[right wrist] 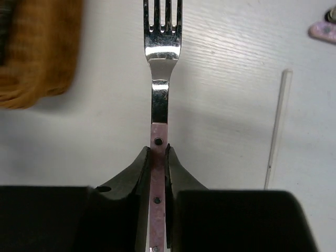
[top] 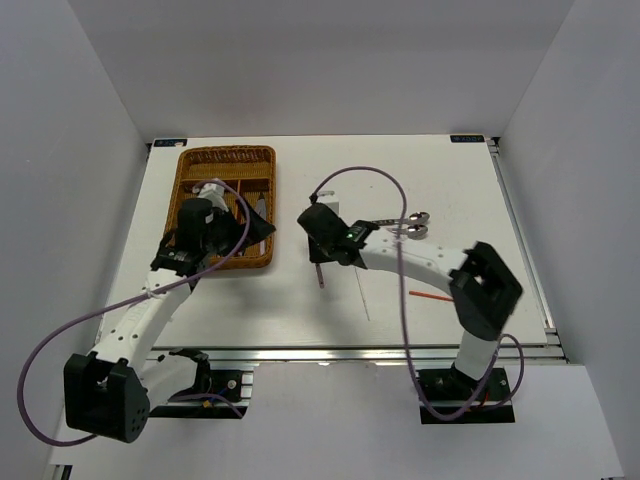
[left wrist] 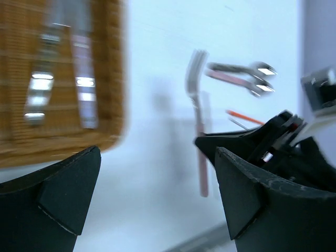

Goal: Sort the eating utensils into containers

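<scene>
My right gripper [right wrist: 158, 152] is shut on the pinkish handle of a fork [right wrist: 163, 52], tines pointing ahead, low over the white table. In the top view the right gripper [top: 319, 250] sits right of the wicker tray [top: 195, 165], with the fork's handle end [top: 320, 276] sticking out below it. My left gripper [top: 256, 229] is open and empty over the tray's right near corner; its view is blurred. Two knives [left wrist: 84, 79] lie in the tray [left wrist: 105, 142]. Two spoons [top: 415, 226] lie right of centre. A red chopstick [top: 432, 296] and a pale chopstick [top: 362, 295] lie nearer the front.
The tray's corner [right wrist: 42, 58] is ahead and left of the held fork. The pale chopstick [right wrist: 275, 131] lies to its right. Purple cables loop over both arms. White walls enclose the table on three sides.
</scene>
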Robot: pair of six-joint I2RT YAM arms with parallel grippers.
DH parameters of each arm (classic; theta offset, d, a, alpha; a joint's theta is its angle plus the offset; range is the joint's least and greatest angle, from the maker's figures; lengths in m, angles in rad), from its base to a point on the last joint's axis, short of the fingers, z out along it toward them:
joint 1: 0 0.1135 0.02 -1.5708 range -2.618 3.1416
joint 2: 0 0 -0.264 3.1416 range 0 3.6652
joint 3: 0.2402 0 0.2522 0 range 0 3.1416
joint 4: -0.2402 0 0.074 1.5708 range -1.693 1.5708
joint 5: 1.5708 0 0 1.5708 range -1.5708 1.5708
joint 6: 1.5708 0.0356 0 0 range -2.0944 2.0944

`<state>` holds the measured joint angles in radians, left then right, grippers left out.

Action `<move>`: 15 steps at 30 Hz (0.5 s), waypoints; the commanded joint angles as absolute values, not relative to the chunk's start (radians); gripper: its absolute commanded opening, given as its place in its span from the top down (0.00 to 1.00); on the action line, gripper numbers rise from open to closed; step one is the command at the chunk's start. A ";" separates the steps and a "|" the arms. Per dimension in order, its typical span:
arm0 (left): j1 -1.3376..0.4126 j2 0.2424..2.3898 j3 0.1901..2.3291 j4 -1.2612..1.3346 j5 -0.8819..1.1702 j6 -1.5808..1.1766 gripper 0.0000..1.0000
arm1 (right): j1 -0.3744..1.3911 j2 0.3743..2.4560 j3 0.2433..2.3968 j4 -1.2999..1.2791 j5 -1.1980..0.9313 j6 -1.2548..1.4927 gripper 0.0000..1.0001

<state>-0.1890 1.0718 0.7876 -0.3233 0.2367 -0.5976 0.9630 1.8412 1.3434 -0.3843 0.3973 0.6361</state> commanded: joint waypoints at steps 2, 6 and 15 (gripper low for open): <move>-0.331 1.080 0.775 -0.059 0.393 -0.745 0.02 | 0.980 1.645 1.281 -0.247 0.264 0.578 1.00; -0.406 1.152 0.801 -0.024 0.371 -0.759 0.02 | 0.997 1.534 1.186 -0.163 0.190 0.597 1.00; -0.434 1.216 0.811 -0.008 0.351 -0.795 0.28 | 1.040 1.443 1.189 -0.160 0.209 0.584 1.00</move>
